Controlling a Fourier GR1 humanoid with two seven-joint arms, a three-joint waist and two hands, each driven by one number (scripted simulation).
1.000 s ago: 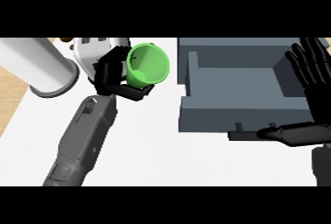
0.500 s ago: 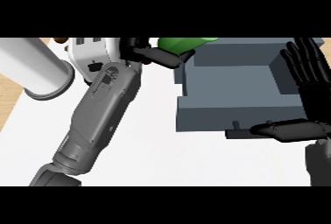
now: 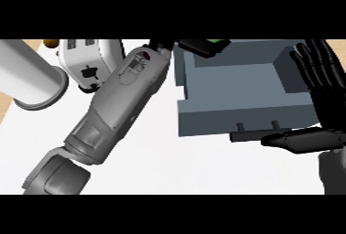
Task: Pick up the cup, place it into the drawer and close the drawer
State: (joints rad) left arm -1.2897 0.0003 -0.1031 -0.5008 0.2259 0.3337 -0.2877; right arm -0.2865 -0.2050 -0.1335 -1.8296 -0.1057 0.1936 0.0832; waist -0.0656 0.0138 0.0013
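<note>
The cup (image 3: 215,41), a green sliver gripped in the curled left robot hand (image 3: 200,46), hangs over the far wall of the open drawer (image 3: 223,122); release and closing remain. The right robot hand (image 3: 323,82) rests open alongside.

**A:** Lighting?

**B:** Bright and even, seems overhead. The counter (image 3: 202,164) washes to near-flat white, and shadows on it are faint.

**A:** Contrast?

**B:** The drawer (image 3: 236,87) steps through grey-blue tones, with its front face darker than its floor. The left forearm (image 3: 115,105) has soft rounded shading. The white cylinder (image 3: 27,77) grades to grey at its rim.

**A:** Dark parts?

**B:** The right hand (image 3: 330,114), flat at the right edge, is near-black with a thin sheen on its fingers (image 3: 317,59). The cup (image 3: 215,42), pinched in the left hand (image 3: 197,46), shows saturated green.
</note>
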